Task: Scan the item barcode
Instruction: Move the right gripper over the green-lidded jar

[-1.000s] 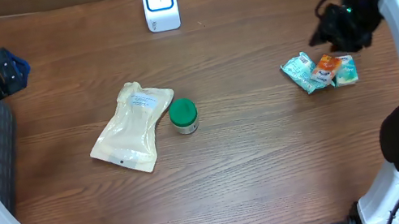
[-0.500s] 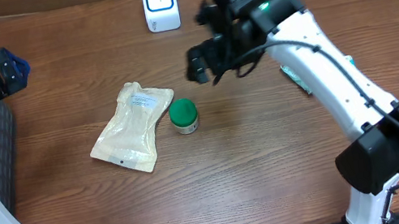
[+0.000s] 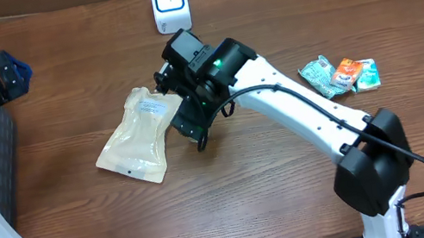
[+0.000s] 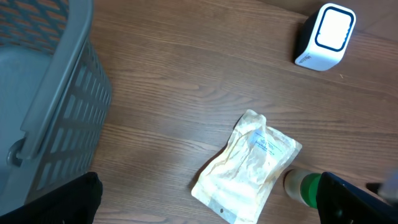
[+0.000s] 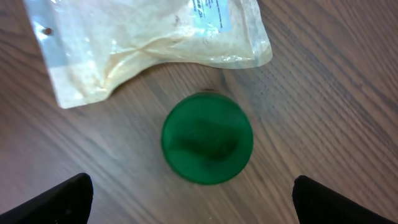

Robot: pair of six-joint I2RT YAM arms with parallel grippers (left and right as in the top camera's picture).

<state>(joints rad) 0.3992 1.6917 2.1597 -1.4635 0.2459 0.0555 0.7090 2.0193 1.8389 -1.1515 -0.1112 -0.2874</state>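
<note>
The green-lidded jar [image 5: 207,138] stands upright near the middle of the bench [image 3: 288,202], just beside the right-hand edge of a pale pouch [image 3: 141,136] that lies flat. The right gripper [image 5: 194,199] hangs directly over the jar with its fingers spread wide to either side, holding nothing. The white scanner [image 3: 170,4] stands at the back edge, well apart from the jar, a few bright snack packets [image 3: 340,76] lie toward the right edge, and the left gripper [image 3: 11,71] sits near the back left corner beside a grey basket [image 4: 56,93], its fingers also spread wide and empty.
</note>
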